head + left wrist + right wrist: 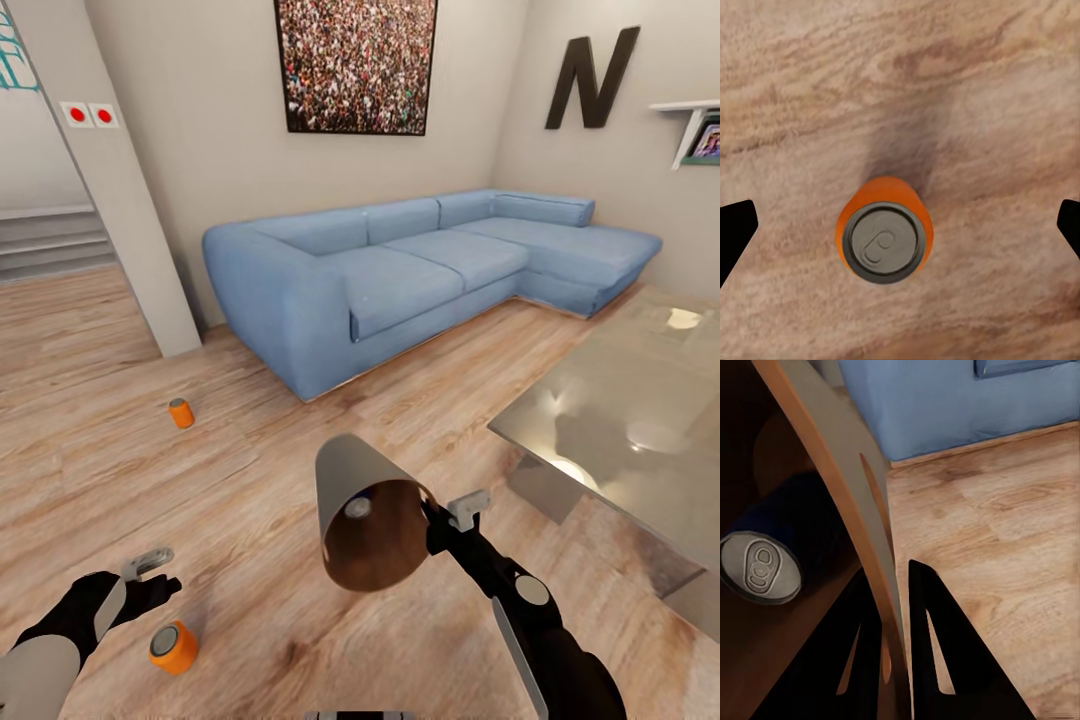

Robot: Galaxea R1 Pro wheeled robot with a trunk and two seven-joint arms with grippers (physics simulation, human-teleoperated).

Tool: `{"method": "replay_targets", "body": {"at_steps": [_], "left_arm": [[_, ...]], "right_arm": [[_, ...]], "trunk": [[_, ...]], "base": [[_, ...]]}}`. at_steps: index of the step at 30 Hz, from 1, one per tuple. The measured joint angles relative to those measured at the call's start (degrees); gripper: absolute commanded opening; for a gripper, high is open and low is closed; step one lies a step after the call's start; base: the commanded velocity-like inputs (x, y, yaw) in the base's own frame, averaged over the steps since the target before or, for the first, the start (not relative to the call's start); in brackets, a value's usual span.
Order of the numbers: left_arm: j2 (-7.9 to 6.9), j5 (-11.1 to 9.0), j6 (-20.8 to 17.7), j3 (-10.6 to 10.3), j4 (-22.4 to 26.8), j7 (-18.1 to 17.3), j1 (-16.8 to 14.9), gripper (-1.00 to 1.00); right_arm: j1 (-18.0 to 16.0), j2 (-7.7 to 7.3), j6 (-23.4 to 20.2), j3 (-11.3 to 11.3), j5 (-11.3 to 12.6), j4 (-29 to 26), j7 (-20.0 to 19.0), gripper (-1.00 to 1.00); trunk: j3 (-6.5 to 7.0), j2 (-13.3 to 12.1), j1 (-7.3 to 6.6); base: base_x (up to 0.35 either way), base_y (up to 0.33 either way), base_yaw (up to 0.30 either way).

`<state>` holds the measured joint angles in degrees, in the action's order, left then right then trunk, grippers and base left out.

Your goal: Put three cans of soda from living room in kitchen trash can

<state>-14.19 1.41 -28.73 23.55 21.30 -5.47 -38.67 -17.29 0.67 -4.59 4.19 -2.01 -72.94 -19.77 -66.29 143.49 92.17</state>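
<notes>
Location: living rm, light wood floor [260, 440]; blue corner sofa [420, 265] along far wall, black letter N [590, 78] on wall at right, glass low table [640, 420] at right.
Right gripper [896, 615]: closed on rim of trash can [365, 505]. In right wrist view one finger sits inside the wall, the other outside, wall pinched between.
Trash can: held off the floor, tipped so the mouth faces the head cam; pale grey outside, brown inside.
Blue can [776, 551]: lying inside trash can, grey top toward the mouth; in head view its top shows as a small grey disc in the bin.
Left gripper [900, 225]: jaws spread wide, nothing btwn them gripped. In left wrist view the black fingertips [735, 225] show at the two frame edges, well apart from the can.
Orange can, near [173, 647]: upright on floor, just beside left gripper in head view; seen top-down btwn the open fingers in left wrist view, not touched.
Orange can, far [181, 413]: upright on floor, well apart from both arms, btwn the pillar [120, 190] and sofa end.
</notes>
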Motion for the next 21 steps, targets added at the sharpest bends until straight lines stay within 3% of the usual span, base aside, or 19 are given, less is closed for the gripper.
{"method": "replay_targets", "body": {"at_steps": [9, 21], "left_arm": [[0.11, 0.00, 0.05, 0.00, 0.06, -0.06, 0.00, 1.00], [0.53, -0.01, 0.47, -0.07, 0.03, -0.07, 0.00, 1.00]], "right_arm": [[-1.14, -0.19, -0.47, -0.53, 0.19, -0.38, 0.06, -1.00], [-4.18, -0.88, -6.56, -0.89, -0.06, -3.61, 3.12, -1.00]], "trunk": [[-1.99, 0.12, 0.23], [-4.65, 0.28, 0.54]], "base": [[0.000, 0.000, 0.000], [0.000, 0.000, 0.000]]}}
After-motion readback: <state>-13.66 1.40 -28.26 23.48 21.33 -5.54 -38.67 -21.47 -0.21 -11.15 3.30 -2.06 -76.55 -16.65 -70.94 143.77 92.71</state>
